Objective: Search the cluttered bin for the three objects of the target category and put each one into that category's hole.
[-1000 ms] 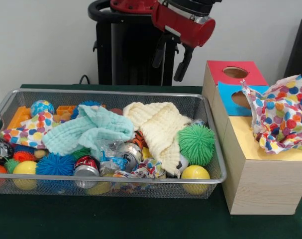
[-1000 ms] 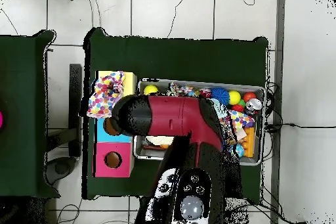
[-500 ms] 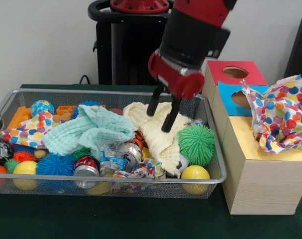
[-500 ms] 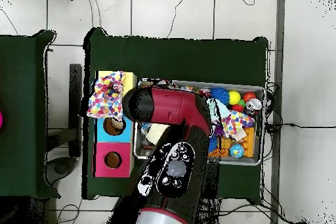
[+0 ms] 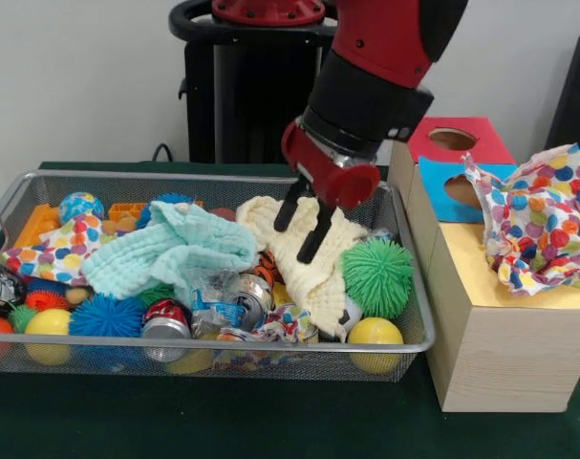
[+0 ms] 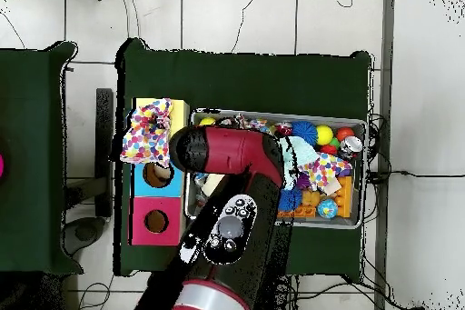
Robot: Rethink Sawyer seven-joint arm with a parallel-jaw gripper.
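We see the gripper (image 5: 299, 229) at the centre of the front view, its two fingers spread apart and empty, tips just over the cream cloth (image 5: 304, 251) inside the wire bin (image 5: 223, 349). One polka-dot cloth (image 5: 538, 222) lies bunched on the yellow-topped box (image 5: 504, 330) at the right, covering its hole. A second dotted cloth (image 5: 55, 251) lies at the bin's left end, beside the mint cloth (image 5: 170, 251). A green spiky ball (image 5: 377, 275) sits right of the gripper.

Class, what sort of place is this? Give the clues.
Probably a robotics lab: a red robot arm over a green-clothed table, a wire bin of test clutter, and loose cables on the tiled floor.
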